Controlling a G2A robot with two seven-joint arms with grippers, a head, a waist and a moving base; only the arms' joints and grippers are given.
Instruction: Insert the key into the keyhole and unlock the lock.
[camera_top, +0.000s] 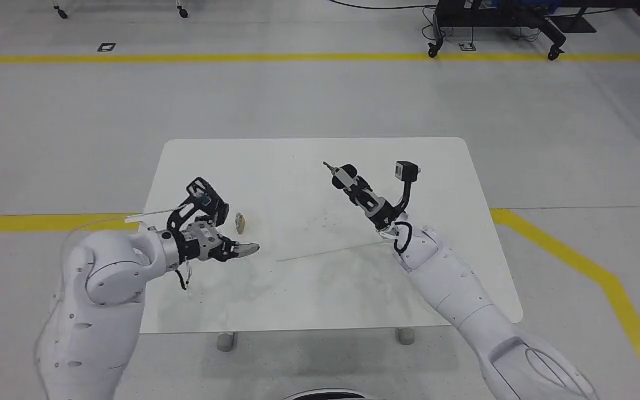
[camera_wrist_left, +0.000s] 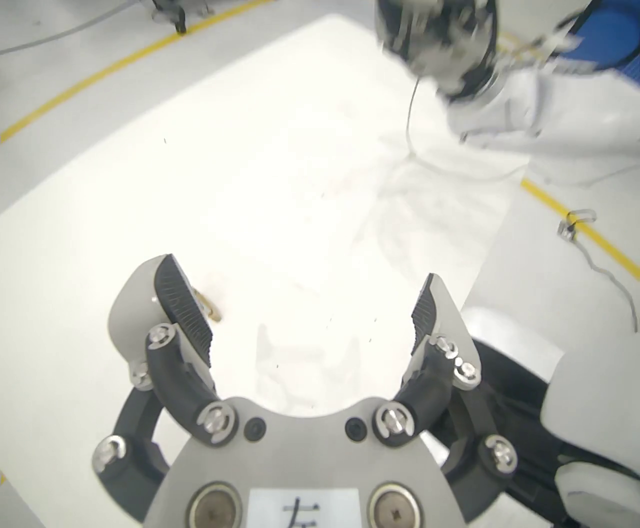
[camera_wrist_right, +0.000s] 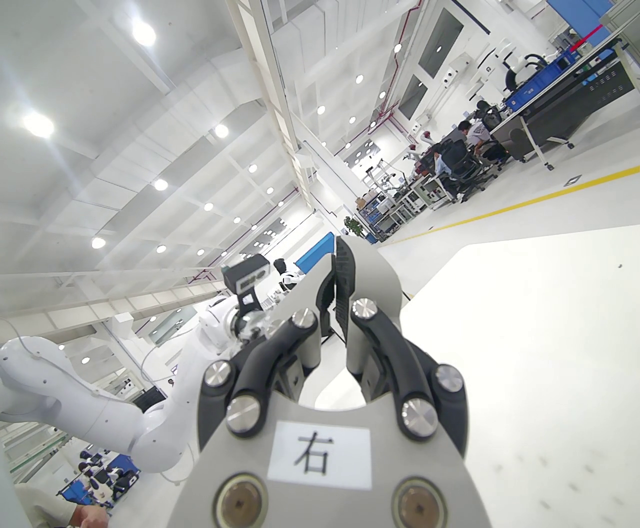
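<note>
Two hands: left hand (camera_wrist_left: 300, 280) spread near lock (camera_top: 240, 219), right hand (camera_top: 338, 176) pinching key (camera_top: 327, 166), brass tip plain from above.

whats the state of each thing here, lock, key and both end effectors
lock: lying on the table, ungripped, no key in it
key: pinched at the right end effector's tip, off the table, apart from the lock
left end effector: open, empty, near the lock
right end effector: shut on the key

Small brass lock (camera_top: 240, 219) on white table (camera_top: 300, 300), left side, just beside left gripper (camera_top: 237, 240). Right gripper (camera_top: 333, 172) farther right, key (camera_top: 326, 165) at its tip.
</note>
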